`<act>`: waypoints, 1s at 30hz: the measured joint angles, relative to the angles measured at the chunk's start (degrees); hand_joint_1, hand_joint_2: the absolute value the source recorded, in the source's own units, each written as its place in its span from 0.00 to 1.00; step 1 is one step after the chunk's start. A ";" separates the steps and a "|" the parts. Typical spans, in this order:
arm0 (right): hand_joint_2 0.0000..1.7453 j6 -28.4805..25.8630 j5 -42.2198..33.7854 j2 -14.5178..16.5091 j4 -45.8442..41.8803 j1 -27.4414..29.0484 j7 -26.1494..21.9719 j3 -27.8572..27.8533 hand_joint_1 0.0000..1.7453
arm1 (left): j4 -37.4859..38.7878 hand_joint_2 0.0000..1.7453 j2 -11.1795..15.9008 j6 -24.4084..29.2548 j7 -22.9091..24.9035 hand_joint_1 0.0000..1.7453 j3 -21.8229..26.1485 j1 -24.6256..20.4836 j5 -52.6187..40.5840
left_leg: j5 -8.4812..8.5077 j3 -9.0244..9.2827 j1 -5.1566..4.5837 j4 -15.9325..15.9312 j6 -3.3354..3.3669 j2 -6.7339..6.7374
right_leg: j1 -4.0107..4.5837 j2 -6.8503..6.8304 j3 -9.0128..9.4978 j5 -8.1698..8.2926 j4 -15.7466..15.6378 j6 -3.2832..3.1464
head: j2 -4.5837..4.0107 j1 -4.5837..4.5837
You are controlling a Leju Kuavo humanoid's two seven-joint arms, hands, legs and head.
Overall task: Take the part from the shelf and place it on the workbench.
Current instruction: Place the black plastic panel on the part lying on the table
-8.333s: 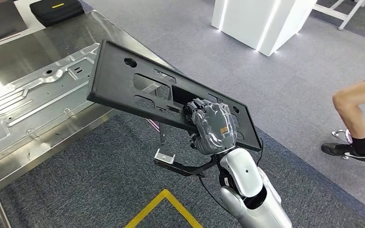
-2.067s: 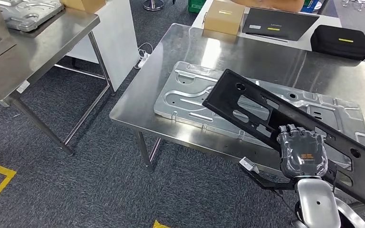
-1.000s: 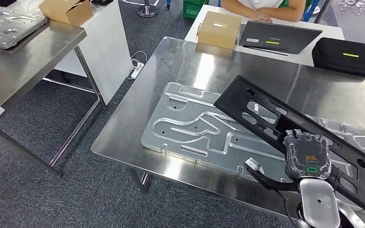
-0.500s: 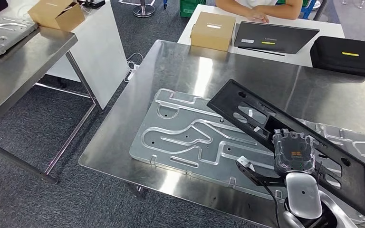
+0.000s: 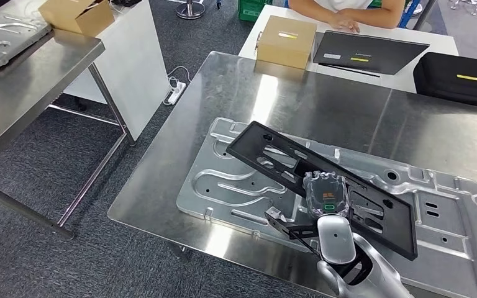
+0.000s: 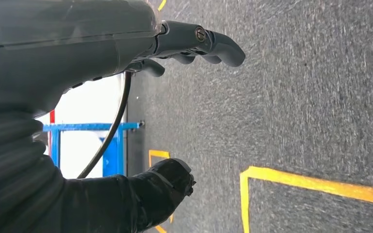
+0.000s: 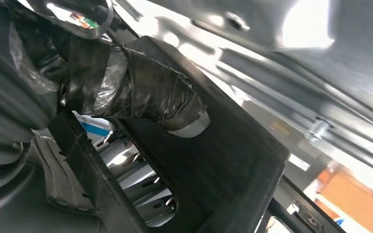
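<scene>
So, head view first: the right hand [image 5: 326,195] grips the black part [image 5: 273,155], a long flat panel with cutouts, fingers wrapped over its near edge around the middle. The part sits tilted over the steel desk [image 5: 298,93], its far-left end low and close to the big stamped metal sheet [image 5: 223,180] that lies flat on the desk. Can't tell whether that end actually touches the sheet. Beyond the desk there's a white table with a cardboard box [image 5: 286,41], an open laptop [image 5: 367,53] and a black case [image 5: 459,79], plus a person's hands [image 5: 346,23] resting by the laptop. Off to the left stands another steel desk [image 5: 18,93] with a 2nd cardboard box [image 5: 74,15] and another stamped sheet [image 5: 0,37] on it.

Left wrist view: the left hand [image 6: 126,73] hangs over grey carpet [image 6: 296,97] with yellow floor lines [image 6: 315,182]. Its fingers [image 6: 218,46] are apart from the thumb and there's nothing in it.

Right wrist view: the taped thumb [image 7: 141,94] presses on the flat black face of the part [image 7: 223,160], and the fingers [image 7: 136,179] show through a cutout on the other side, so the hand is clamped on the panel. The shiny metal sheet [image 7: 281,63] is right behind it.
</scene>
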 joint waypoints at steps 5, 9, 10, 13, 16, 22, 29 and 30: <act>0.00 -0.73 0.02 1.60 1.86 -1.42 -0.93 1.52 0.00 | 0.71 1.00 0.05 -0.04 0.36 0.00 0.75 -0.30 -0.31 | -0.70 -0.34 0.05 0.48 -1.52 -0.03 | 0.35 0.20 1.22 0.57 -3.40 -1.56 | 0.01 -0.02; 0.00 -2.16 0.03 2.89 3.55 -2.06 -2.74 2.58 0.00 | 0.88 0.25 0.15 0.57 1.04 0.00 1.61 -0.54 -1.26 | -6.27 -5.33 0.31 11.30 -2.27 0.33 | 0.18 -0.06 1.80 0.71 -4.08 -2.73 | -0.01 -0.08; 0.00 -2.46 0.03 3.29 4.13 -2.00 -2.93 2.88 0.00 | 0.89 0.00 0.16 0.75 1.39 0.00 1.81 -0.55 -1.57 | -7.24 -6.97 0.37 14.43 -2.42 0.35 | 0.20 -0.06 1.82 0.68 -4.06 -2.76 | -0.01 -0.08; 0.00 -2.75 0.03 4.18 5.40 -1.74 -3.46 3.50 0.00 | 0.89 0.00 0.17 0.74 2.33 0.00 2.70 -0.58 -1.97 | -3.87 -5.98 0.62 11.79 -2.68 0.44 | 0.07 -0.01 2.19 0.43 -3.99 -2.53 | -0.01 -0.08; 0.00 -2.85 0.03 4.69 5.97 -1.77 -4.03 3.82 0.00 | 0.89 0.00 0.10 0.01 2.80 0.00 4.00 -0.76 -1.83 | 0.05 -0.76 0.71 1.32 -2.53 0.43 | 0.16 0.13 2.58 -0.05 -3.73 -1.63 | -0.01 -0.08; 0.00 -4.08 0.03 5.03 4.36 -1.63 -4.58 4.47 0.00 | 0.89 0.00 -0.23 -1.02 2.83 0.00 5.97 -0.90 -3.46 | 0.50 -0.07 0.69 -0.24 -0.52 0.47 | 0.14 0.14 1.32 -2.73 -0.34 0.06 | 0.00 -0.07; 0.00 -4.67 0.03 6.04 -4.39 1.28 -8.60 3.50 0.00 | 0.89 0.00 -0.38 -1.05 3.88 0.00 6.57 -0.90 -6.11 | 0.73 -0.28 -0.11 -0.13 -0.05 0.49 | 0.69 0.06 -0.19 -3.93 4.86 -0.97 | -0.01 -0.07; 0.00 -4.69 0.03 6.34 -5.87 1.67 -9.51 2.99 0.00 | 0.89 0.00 -0.49 -0.98 3.98 0.00 6.67 -0.90 -6.23 | 0.78 -0.32 -0.28 -0.06 -0.13 0.47 | 1.00 0.00 1.77 -2.38 0.96 -1.58 | -0.01 -0.11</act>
